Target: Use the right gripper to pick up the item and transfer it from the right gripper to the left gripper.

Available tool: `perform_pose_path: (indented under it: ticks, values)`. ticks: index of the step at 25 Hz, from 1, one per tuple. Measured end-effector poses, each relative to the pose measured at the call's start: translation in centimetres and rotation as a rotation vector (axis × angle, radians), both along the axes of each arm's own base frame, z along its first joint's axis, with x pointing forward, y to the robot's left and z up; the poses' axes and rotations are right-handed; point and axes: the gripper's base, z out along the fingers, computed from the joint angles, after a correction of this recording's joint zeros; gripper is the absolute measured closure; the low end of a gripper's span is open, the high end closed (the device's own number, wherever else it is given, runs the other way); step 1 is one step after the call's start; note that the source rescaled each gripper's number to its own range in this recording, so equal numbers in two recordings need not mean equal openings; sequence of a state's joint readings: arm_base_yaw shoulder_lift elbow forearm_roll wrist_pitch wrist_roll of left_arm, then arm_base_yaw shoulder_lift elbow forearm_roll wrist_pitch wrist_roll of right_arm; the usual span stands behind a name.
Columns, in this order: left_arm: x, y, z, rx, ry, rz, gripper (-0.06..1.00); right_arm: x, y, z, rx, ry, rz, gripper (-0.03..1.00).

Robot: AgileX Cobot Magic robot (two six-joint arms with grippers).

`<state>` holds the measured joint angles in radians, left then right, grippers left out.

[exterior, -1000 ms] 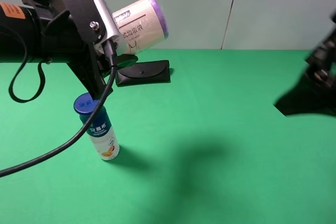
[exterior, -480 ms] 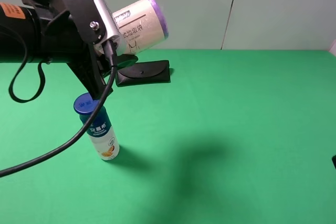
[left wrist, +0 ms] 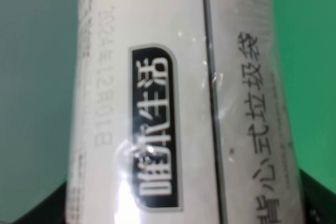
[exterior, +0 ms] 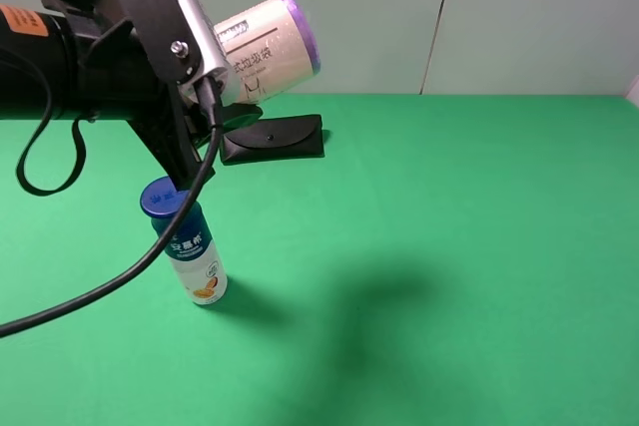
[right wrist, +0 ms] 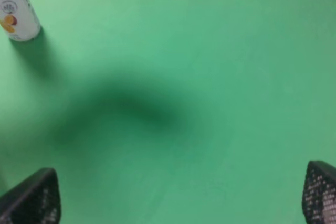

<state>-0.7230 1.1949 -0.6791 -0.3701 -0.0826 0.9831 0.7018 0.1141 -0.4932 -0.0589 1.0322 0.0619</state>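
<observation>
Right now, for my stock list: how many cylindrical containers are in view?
2: the item held aloft in the left gripper; the blue-capped bottle standing on the green table.

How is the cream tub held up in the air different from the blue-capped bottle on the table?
The cream tub lies sideways, gripped in the left claw; the blue-capped bottle stands upright on the green table. The tub ends in purple foil; the bottle has a blue cap. Both are cylinders with printed labels.
</observation>
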Motion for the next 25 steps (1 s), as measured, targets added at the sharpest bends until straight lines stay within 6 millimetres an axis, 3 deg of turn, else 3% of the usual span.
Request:
perform_pose_path:
  ticks: [11,20,25]
  values:
    - [0.0,0.0,0.0,0.0,0.0,0.0,0.94,-0.1,0.0,0.0,0.004,-0.001,-0.012,-0.03]
    - [0.2,0.0,0.3,-0.019,-0.03,0.014,0.94,-1.6,-1.1,0.0,0.061,-0.104,-0.383,-0.03]
    - [0.9,0.7,0.5,-0.073,-0.023,0.084,0.94,-1.7,-1.1,0.0,0.056,-0.109,-0.488,-0.03]
